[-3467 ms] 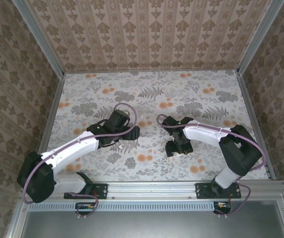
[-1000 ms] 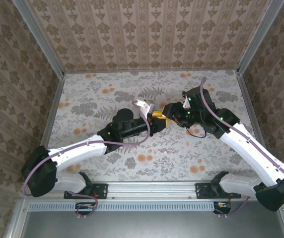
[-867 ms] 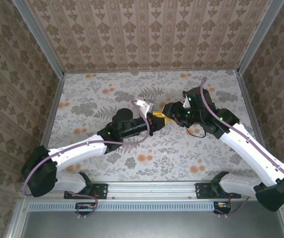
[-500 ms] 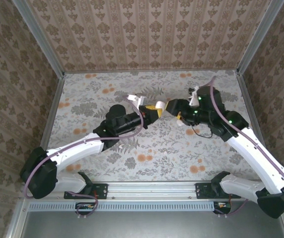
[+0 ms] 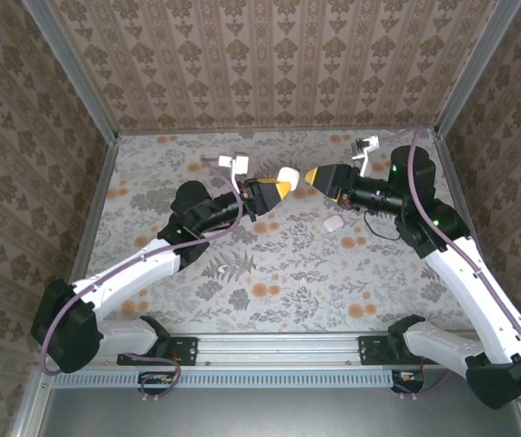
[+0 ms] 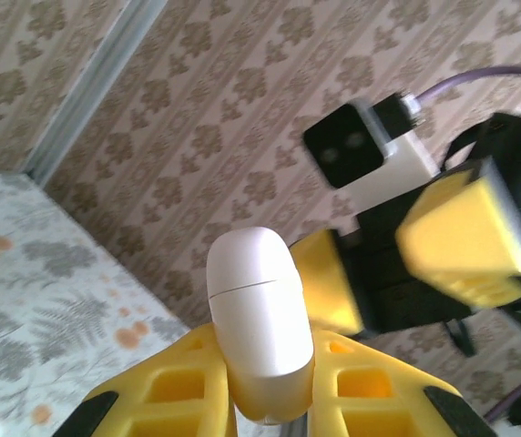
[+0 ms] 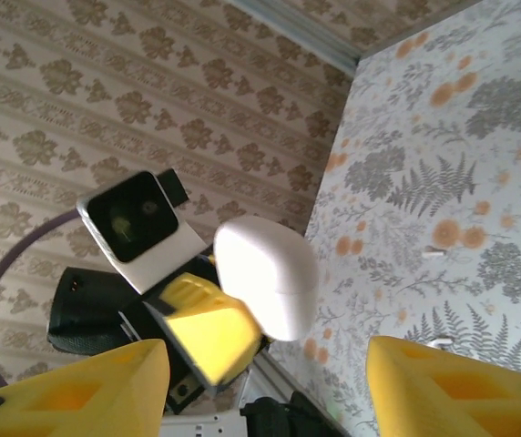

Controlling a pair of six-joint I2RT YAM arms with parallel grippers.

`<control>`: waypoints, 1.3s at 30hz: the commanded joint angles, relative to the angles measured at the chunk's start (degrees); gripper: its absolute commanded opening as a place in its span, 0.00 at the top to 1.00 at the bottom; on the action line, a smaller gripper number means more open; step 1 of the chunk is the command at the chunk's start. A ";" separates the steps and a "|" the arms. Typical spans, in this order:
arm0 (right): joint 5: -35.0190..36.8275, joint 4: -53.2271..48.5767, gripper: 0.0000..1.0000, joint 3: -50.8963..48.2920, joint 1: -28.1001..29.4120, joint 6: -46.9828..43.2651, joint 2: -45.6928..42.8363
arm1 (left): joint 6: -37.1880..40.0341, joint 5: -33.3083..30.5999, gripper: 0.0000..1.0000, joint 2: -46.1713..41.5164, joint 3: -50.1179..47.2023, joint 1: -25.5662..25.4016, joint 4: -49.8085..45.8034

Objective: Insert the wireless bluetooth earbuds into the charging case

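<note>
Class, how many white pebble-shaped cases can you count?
2. The held case is clamped in the left end effector, raised; the loose case lies on the table near the right arm. More may be hidden.

Logging fast: I'm seeing the left arm (image 5: 133, 269) and right arm (image 5: 475, 282) wearing white shells with black joints. The left gripper (image 5: 280, 188) and right gripper (image 5: 312, 177) are showing black bodies. Their yellow fingers (image 6: 383, 387) are showing moulded hollow pockets. A white camera box (image 7: 137, 228) with a black face is sitting just behind the jaws. A purple cable (image 6: 488, 75) is trailing back from there. Green lights (image 5: 393, 168) are glowing further behind the right jaws.
</note>
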 commanded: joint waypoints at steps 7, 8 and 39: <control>-5.87 13.69 0.53 -4.76 -0.19 3.75 -0.47 | -12.27 3.89 0.97 4.77 2.46 -0.92 15.18; -6.33 15.33 0.53 -5.18 -0.19 4.55 -0.46 | -12.81 4.02 0.97 5.21 2.33 -0.99 15.62; -12.19 9.75 0.90 -0.45 0.10 -6.47 2.68 | -2.25 6.38 0.75 -3.68 3.26 -0.03 -4.99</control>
